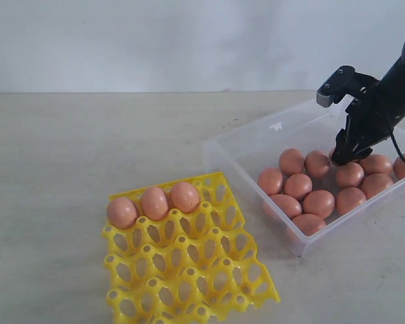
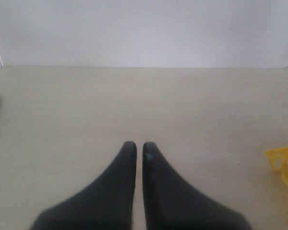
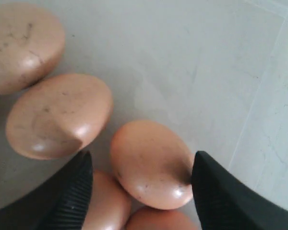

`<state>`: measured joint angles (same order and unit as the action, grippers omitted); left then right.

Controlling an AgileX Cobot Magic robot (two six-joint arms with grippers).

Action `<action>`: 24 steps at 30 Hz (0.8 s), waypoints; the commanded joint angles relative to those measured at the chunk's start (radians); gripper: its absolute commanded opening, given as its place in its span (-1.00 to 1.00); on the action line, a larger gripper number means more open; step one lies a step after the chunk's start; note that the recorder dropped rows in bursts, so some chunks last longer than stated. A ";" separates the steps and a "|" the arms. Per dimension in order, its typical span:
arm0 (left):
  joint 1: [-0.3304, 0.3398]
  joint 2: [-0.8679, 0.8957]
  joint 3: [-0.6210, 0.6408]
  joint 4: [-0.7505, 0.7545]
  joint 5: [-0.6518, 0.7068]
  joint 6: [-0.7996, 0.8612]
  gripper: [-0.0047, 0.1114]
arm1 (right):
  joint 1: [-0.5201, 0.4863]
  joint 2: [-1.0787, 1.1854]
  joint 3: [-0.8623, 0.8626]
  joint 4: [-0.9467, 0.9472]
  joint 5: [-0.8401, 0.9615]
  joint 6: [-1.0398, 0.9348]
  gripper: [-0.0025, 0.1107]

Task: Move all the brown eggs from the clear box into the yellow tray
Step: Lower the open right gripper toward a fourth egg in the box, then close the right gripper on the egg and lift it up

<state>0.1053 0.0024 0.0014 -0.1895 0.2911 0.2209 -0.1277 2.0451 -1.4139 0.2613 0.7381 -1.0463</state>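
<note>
Several brown eggs (image 1: pixel 318 202) lie clustered in the clear box (image 1: pixel 256 138) on the right. Three more eggs (image 1: pixel 154 202) sit in the far row of the yellow tray (image 1: pixel 189 266) at front left. My right gripper (image 1: pixel 343 156) is lowered into the box at the far side of the cluster. In the right wrist view it (image 3: pixel 141 160) stands open around one egg (image 3: pixel 151 163): one finger touches the egg's side, the other is a little apart. My left gripper (image 2: pixel 139 144) is shut, empty, over bare table, and a corner of the tray (image 2: pixel 278 160) shows beside it.
The pale table (image 1: pixel 88 148) stretches left of and behind the tray. A white wall (image 1: pixel 155 40) backs it. The box's near wall (image 1: pixel 337 226) stands between the eggs and the table's front. Other eggs (image 3: pixel 57 115) crowd close to the right fingers.
</note>
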 commanded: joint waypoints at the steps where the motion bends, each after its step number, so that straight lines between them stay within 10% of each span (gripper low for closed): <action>1: 0.003 -0.002 -0.001 -0.005 -0.007 0.007 -0.85 | -0.002 0.009 -0.004 -0.036 -0.034 -0.009 0.00; 18: 0.003 -0.002 -0.001 -0.005 -0.007 0.007 -0.85 | -0.002 0.060 -0.004 -0.055 -0.089 -0.009 -0.02; 24: 0.003 -0.002 -0.001 -0.005 -0.007 0.007 -0.85 | -0.002 0.060 -0.004 -0.044 -0.126 -0.007 -0.60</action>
<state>0.1053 0.0024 0.0014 -0.1895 0.2911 0.2209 -0.1277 2.1056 -1.4139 0.2096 0.6372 -1.0486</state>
